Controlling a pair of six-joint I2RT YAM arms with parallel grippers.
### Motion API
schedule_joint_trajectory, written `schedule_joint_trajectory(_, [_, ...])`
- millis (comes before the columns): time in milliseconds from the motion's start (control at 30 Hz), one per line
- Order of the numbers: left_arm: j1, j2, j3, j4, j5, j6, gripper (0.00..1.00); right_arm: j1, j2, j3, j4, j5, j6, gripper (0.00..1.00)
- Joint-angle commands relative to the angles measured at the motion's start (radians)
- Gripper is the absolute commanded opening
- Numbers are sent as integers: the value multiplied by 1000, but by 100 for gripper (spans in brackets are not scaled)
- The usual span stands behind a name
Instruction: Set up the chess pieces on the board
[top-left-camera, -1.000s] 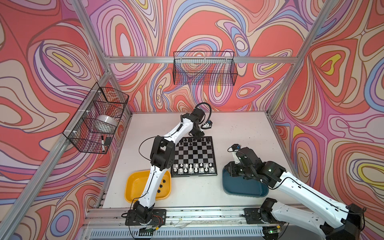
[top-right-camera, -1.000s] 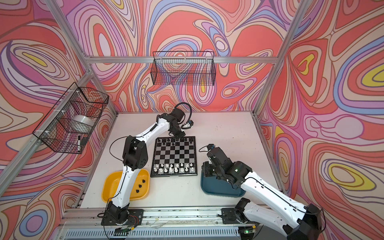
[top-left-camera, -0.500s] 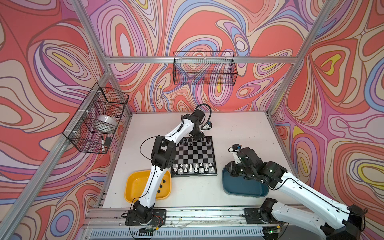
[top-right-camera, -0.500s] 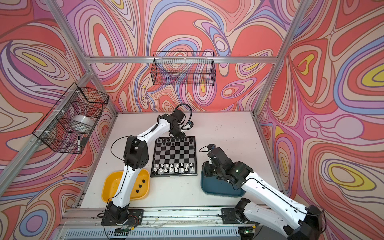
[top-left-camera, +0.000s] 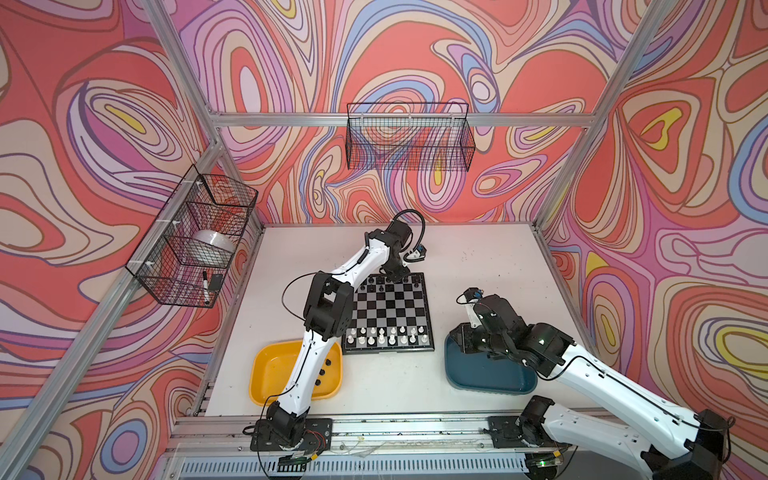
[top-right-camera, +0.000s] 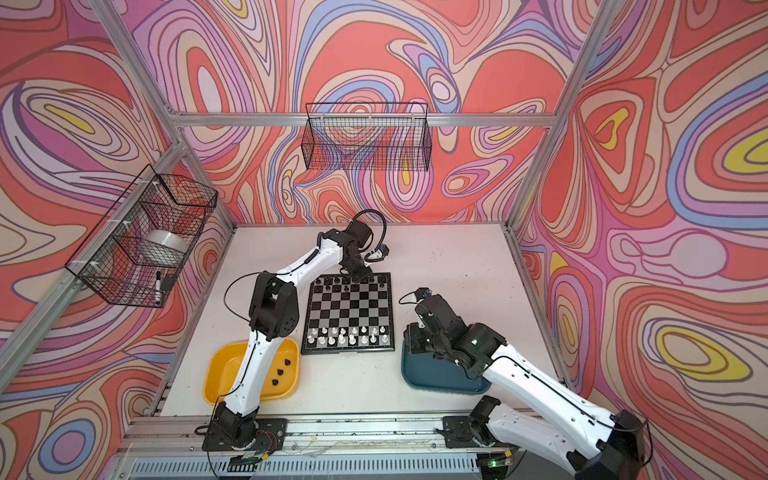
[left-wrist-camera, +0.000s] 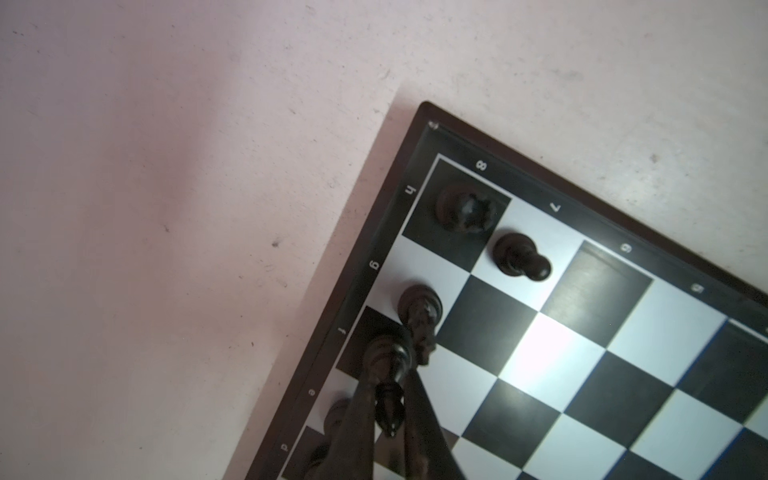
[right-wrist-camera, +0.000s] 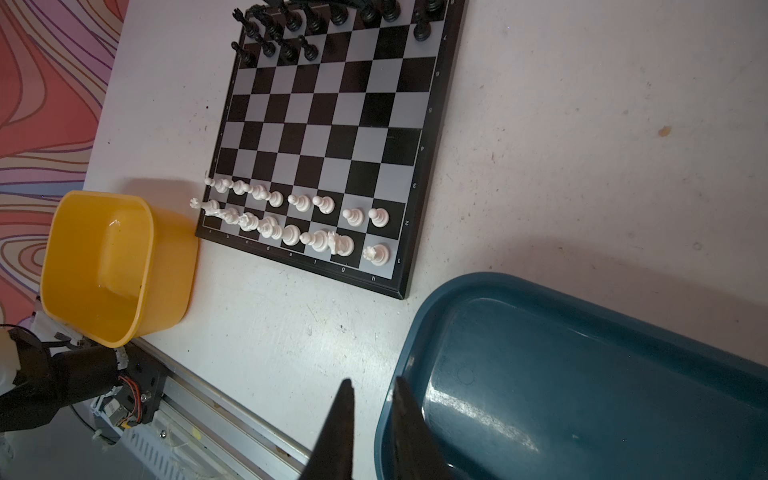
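Currently, left gripper straddles a black bishop on the board; grip cannot be told. Right gripper: slightly parted, empty, at teal tray rim.

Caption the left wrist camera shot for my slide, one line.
Left gripper straddles a black piece on the board edge row, near its corner.

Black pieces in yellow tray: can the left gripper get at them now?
Probably, after retracting: left gripper straddles a black bishop at the board's far edge; black pieces lie uncovered in the yellow tray.
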Motion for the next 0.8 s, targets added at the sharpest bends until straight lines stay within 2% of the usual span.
schedule_joint_trajectory(0, [-8, 31, 8, -14, -7, 15, 20, -4, -20, -2, -13, 16, 9, 18])
schedule_joint_trajectory(367, [-10, 13, 12, -2, -41, 28, 32, -5, -34, -14, -9, 17, 14, 18])
schedule_joint_trajectory(767, [-10, -45, 21, -19, -22, 25, 39, -4, -60, -5, -25, 44, 14, 18])
